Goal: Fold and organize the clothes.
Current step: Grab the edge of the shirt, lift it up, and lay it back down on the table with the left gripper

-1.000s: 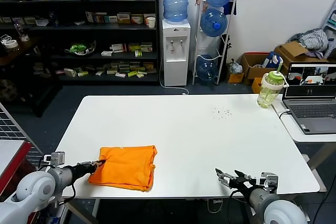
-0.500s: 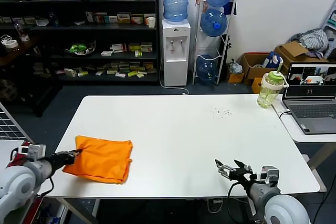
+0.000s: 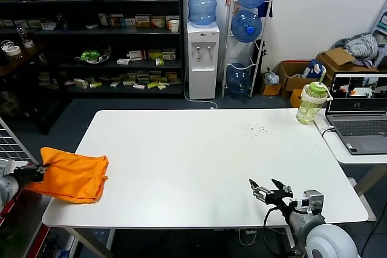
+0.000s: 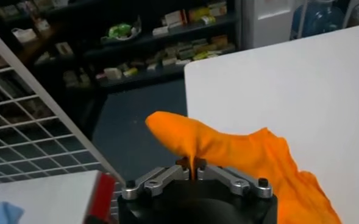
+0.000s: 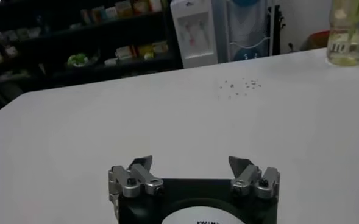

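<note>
The clothes are one folded bright orange T-shirt [image 3: 71,177] lying half over the white table's [image 3: 205,161] front left corner, hanging past the left edge. My left gripper [image 3: 35,173] is shut on the shirt's left edge, just off the table. In the left wrist view the orange T-shirt [image 4: 240,152] bunches up from the shut left gripper [image 4: 193,168]. My right gripper [image 3: 269,191] stands open and empty over the table's front right part; the right wrist view shows the right gripper [image 5: 190,163] with only bare tabletop between its fingers.
A green-lidded bottle [image 3: 312,103] stands at the table's far right corner, next to a laptop [image 3: 359,119] on a side table. A wire rack [image 4: 33,128] and a red-edged surface [image 4: 75,195] lie left of the table. Shelves and a water cooler [image 3: 202,40] stand behind.
My left gripper has dragged the orange T-shirt leftward across the table's front, from near the middle-left to the left corner, where it now overhangs the edge. The right gripper has risen slightly.
</note>
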